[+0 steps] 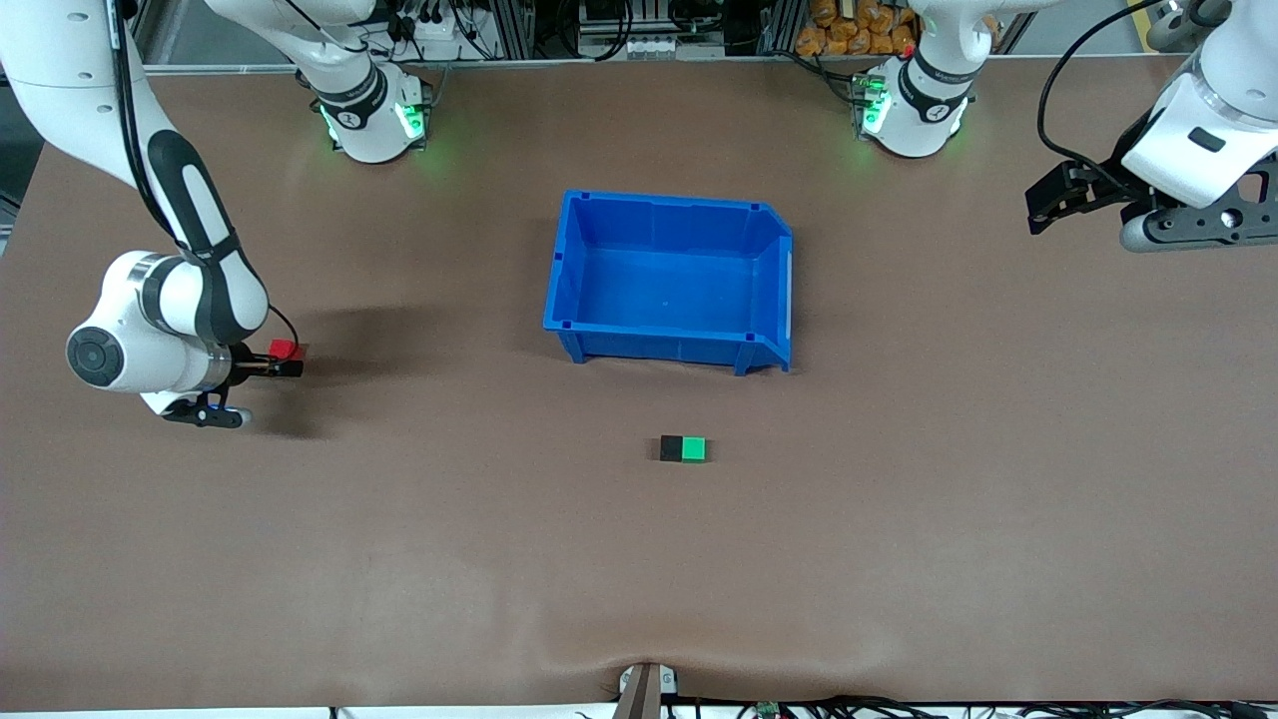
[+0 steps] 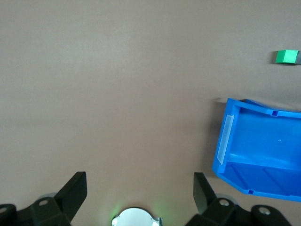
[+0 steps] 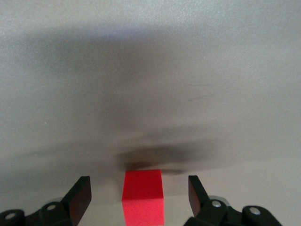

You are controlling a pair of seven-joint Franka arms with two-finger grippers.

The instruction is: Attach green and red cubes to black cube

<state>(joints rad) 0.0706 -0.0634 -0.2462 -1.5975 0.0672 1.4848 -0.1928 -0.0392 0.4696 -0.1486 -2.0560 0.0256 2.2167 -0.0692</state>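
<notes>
The right gripper (image 1: 290, 361) was low at the tabletop (image 1: 399, 559) toward the right arm's end, with the red cube (image 1: 285, 349) between its jaws. In the right wrist view the red cube (image 3: 143, 197) sat on the tabletop centred in the gap, a clear space showing on each side of it; the jaws stood apart and touched neither face. A dark shadow lay on the tabletop just past the cube.

The black cube (image 1: 671, 448) and the green cube (image 1: 693, 449) sat touching side by side near the middle of the tabletop, the black one toward the right arm's end and the green one toward the left arm's end. Both lay nearer to the front camera than the blue plastic bin (image 1: 671, 214), well apart from the red cube.

The blue plastic bin stood upright near the middle of the tabletop with nothing in it, its cut-away lower wall facing the left arm's end.

The left gripper (image 1: 1048, 205) waited in the air over the left arm's end of the tabletop, jaws wide apart and holding nothing. Its wrist view showed the bin (image 2: 263, 141) and the green cube (image 2: 286, 56).
</notes>
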